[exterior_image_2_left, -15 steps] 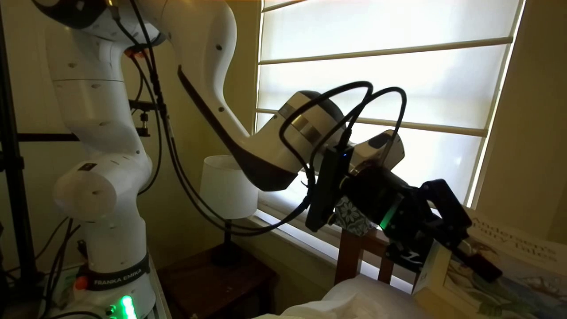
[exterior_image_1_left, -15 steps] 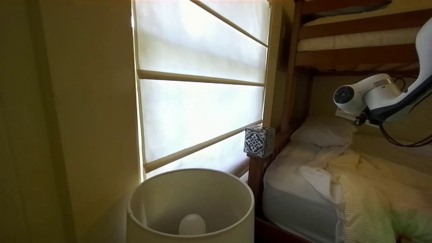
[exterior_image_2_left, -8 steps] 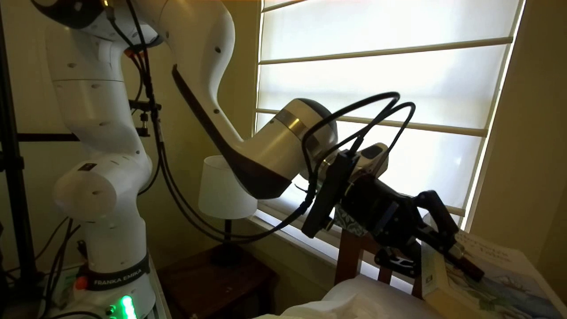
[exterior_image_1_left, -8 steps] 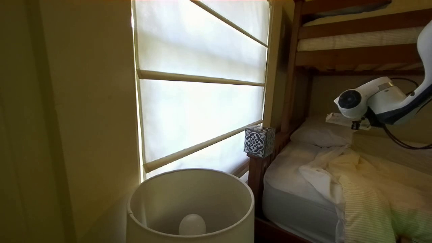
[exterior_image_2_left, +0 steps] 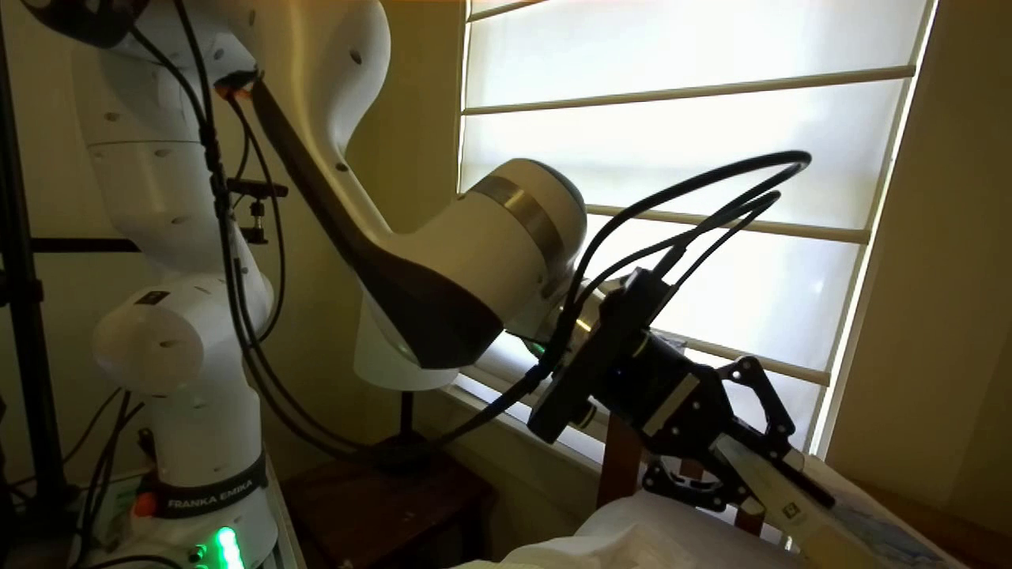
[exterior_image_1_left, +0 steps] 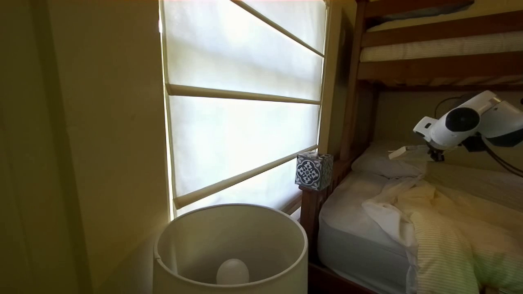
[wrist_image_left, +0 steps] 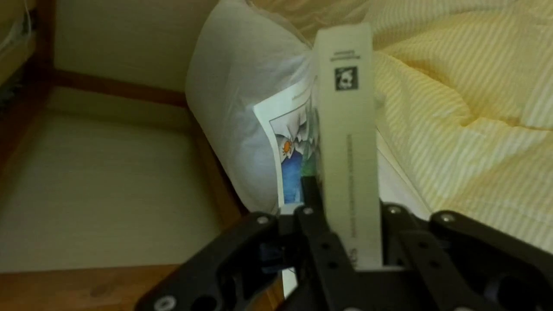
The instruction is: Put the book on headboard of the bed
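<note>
Pincer (wrist_image_left: 347, 194): I'm pinching the book (wrist_image_left: 348, 142) across its covers.
Book: tilted, before the pillow (wrist_image_left: 242, 95) in my wrist view, not yet on the headboard (exterior_image_1_left: 311, 210).
Headboard: narrow top; releasing off-centre could topple the book.
Tissue box (exterior_image_1_left: 313, 172): perched on the headboard's end; my swinging wide might knock it.

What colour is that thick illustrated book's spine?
The book's spine is cream with dark print, clearest in the wrist view.
</note>
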`<action>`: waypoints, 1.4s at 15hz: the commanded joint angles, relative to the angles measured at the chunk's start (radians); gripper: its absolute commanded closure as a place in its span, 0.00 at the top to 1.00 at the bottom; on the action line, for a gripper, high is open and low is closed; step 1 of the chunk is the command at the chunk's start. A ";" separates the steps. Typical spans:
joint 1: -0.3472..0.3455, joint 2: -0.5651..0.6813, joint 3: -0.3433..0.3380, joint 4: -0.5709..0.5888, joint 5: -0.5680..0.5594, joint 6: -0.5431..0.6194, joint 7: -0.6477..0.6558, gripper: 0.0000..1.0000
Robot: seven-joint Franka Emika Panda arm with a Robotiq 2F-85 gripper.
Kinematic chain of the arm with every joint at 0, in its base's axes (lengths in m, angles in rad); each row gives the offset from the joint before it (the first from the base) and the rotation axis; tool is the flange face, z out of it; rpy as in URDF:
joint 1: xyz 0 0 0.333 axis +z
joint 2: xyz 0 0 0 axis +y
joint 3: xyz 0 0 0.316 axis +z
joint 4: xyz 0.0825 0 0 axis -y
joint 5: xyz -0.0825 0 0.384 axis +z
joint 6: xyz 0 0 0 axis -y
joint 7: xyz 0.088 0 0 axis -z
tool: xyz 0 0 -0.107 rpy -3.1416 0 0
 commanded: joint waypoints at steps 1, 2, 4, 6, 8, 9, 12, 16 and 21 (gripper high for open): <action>0.020 -0.063 -0.020 0.033 -0.196 0.145 0.030 0.06; 0.038 -0.088 -0.020 0.030 -0.248 0.175 0.066 0.06; 0.101 -0.151 -0.033 0.022 -0.164 0.256 0.007 0.06; 0.188 -0.208 -0.067 0.016 -0.160 0.301 -0.028 0.06; 0.282 -0.252 -0.133 0.024 -0.159 0.369 -0.118 0.06; 0.341 -0.277 -0.181 0.029 -0.159 0.398 -0.164 0.06; 0.338 -0.237 -0.173 0.032 -0.159 0.388 -0.121 0.24; 0.360 -0.256 -0.206 0.031 -0.159 0.397 -0.145 0.06; 0.384 -0.152 -0.292 0.112 -0.160 0.522 -0.305 0.06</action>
